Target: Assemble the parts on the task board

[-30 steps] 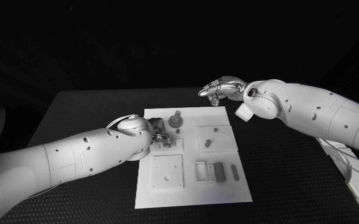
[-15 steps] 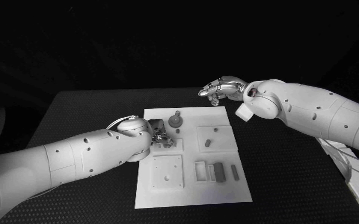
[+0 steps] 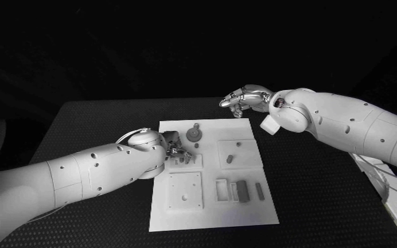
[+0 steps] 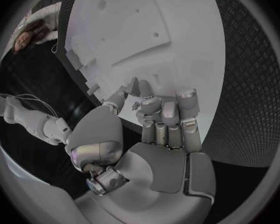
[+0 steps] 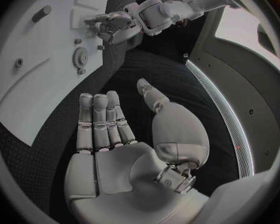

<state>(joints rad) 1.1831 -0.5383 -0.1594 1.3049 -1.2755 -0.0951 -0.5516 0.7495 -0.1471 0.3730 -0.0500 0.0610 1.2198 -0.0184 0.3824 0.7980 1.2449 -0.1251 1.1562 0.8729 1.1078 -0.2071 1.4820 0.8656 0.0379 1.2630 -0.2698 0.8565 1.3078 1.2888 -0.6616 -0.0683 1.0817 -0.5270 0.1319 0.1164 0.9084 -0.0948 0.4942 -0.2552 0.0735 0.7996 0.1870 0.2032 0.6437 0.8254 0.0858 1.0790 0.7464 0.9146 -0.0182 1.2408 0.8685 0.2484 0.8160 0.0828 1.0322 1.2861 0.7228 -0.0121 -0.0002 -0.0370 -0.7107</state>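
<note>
Head view: left robot hand (image 3: 175,149) bends onto the task board (image 3: 248,210)'s left edge, nearer the parts than the open right robot hand (image 3: 241,98) hovering beyond its far edge; several grey parts lie loose, one gear (image 3: 194,135) farthest.

Left wrist view: fingers (image 4: 168,115) curl at the board; whether they hold anything, I cannot tell.

Right wrist view: right palm empty, fingers straight.

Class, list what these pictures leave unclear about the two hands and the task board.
- Left hand, head view: its own wrist hides whether the fingertips hold a part.
- Left wrist view: curled fingers cover what lies under them.
- Task board, right wrist view: cut off by the circle's rim.
</note>
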